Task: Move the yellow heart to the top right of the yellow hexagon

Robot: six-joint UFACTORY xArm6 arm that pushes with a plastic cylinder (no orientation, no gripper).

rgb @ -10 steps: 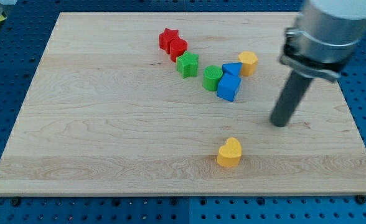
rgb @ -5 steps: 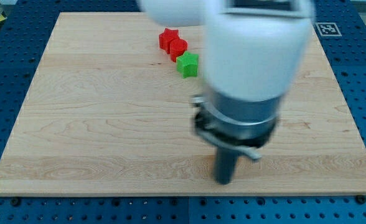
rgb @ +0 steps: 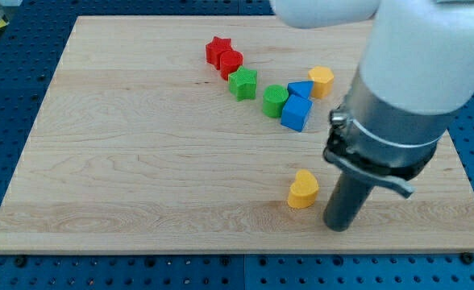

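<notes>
red blocks [rgb: 223, 56] upper middle of bench [rgb: 124, 161] | green star [rgb: 243, 83], green block [rgb: 275, 101], blue blocks [rgb: 297, 106] trailing right | yellow heart [rgb: 303, 189] low, well below yellow hexagon [rgb: 321, 81] | my tip [rgb: 338, 226] just right of heart | no gripper fitted

bright even light, soft faint shadows — arm housing fairly sharp, blocks sharp

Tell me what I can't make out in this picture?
- Camera view: the view's top and right edges cut off the grey and white arm.
- The blue cube hides part of the blue block behind it.
</notes>
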